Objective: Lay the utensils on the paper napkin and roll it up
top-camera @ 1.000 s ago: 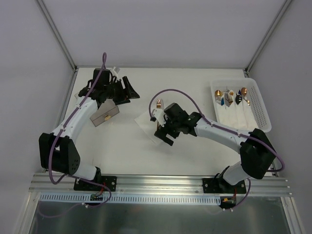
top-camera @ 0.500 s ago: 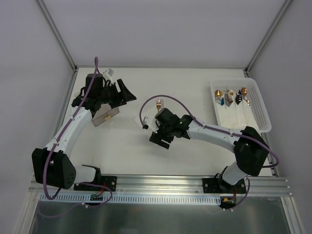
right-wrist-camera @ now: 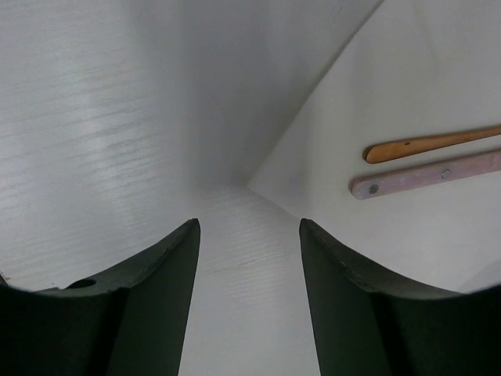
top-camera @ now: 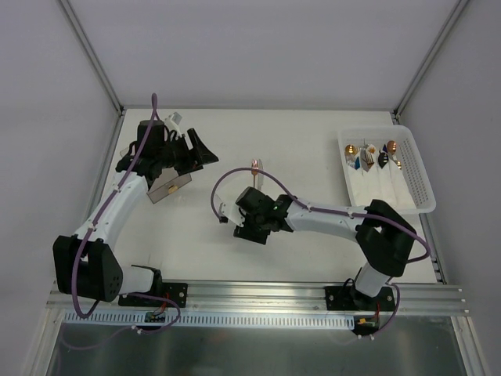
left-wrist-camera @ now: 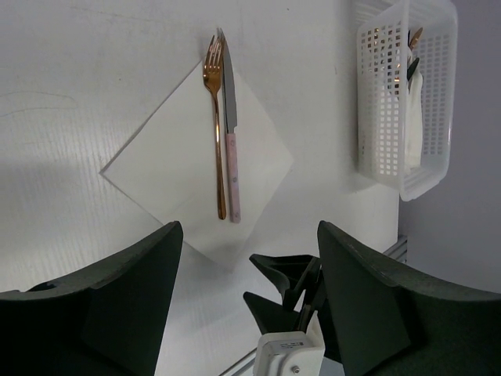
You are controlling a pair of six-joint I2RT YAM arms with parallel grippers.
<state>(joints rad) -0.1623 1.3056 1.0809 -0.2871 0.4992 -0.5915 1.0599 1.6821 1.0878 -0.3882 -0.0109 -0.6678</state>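
From above, my right jaws are hovering low over the white table (top-camera: 313, 141) and my left jaws are hanging far left.

Left wrist: my jaws are gaping wide. The thin white square paper napkin (left-wrist-camera: 168, 168) is lying flat, carrying a slender copper fork (left-wrist-camera: 218, 141) and a pink-handled knife (left-wrist-camera: 232, 180) side by side.

Right wrist: my jaws are spreading empty, with the napkin's corner sitting just ahead.

Top: overhead, looking down on whole table (top-camera: 313, 157).
Left wrist: far left, facing napkin (left-wrist-camera: 172, 168).
Right wrist: close at napkin's near corner.
Shared: napkin.
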